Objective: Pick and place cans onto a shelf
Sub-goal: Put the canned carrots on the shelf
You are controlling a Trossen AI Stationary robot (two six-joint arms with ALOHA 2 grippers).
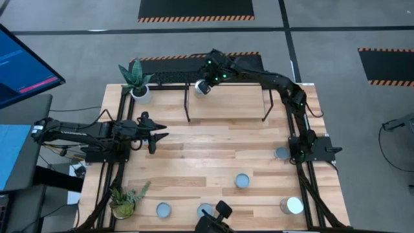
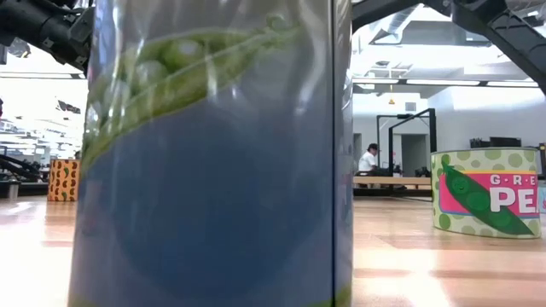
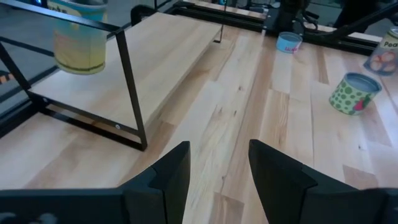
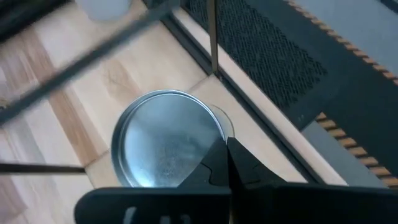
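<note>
Can [image 1: 202,87] is sitting at the shelf's [image 1: 226,103] far left corner, right gripper [image 1: 208,83] over it, fingers pressed together beside its rim. Left gripper [image 1: 155,134] is hovering spread apart over bare table [image 1: 194,162] before the shelf.

Round tin can [image 4: 166,138]: shiny brushed-metal top. Low shelf [image 3: 130,59]: smooth pale wood, thin matt black metal frame. Tabletop [image 1: 213,155]: planked wood.

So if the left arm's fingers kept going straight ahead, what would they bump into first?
Probably nothing soon. The left gripper is open and points along bare tabletop. The shelf lies off to one side, and the small can far ahead looks slightly off the line, though depth is hard to judge.
</note>
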